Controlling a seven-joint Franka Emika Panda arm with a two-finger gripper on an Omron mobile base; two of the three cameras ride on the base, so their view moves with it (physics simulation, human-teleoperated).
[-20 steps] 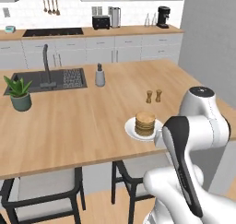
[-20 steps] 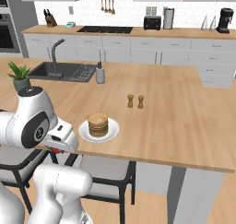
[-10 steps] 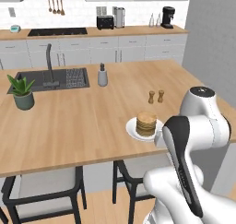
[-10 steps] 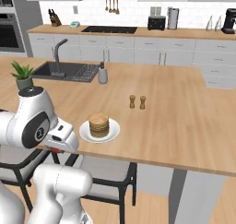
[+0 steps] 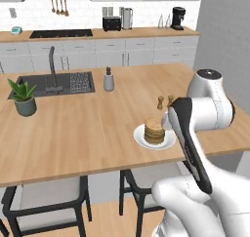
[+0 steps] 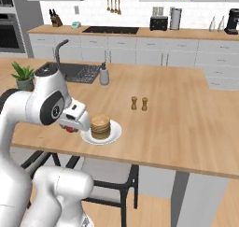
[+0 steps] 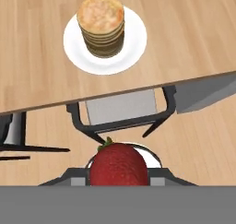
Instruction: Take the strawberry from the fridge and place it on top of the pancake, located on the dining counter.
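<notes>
base rolled closer to dining counter [image 5: 88, 133] | gripper [image 7: 119, 174] clamps strawberry [image 7: 119, 165] | pancake [image 7: 101, 25] within reach | next: lift over stack

The dining counter [image 5: 88, 133] had a light wood top with a fine grain and a smooth, matt finish. The pancake [image 7: 101, 25] looked soft and porous, tan on top with darker brown edges on each layer. It sat on a white plate [image 7: 133, 48] that looked like smooth ceramic with a slight gloss. The strawberry [image 7: 119, 165] had a red, glossy skin with small pits. The stool [image 7: 122, 110] had a grey seat that looked like matt cloth, in a black frame like painted metal. The sink [image 5: 73, 82] was dark and matt, and the tap [image 5: 52, 68] looked like dull grey metal.
</notes>
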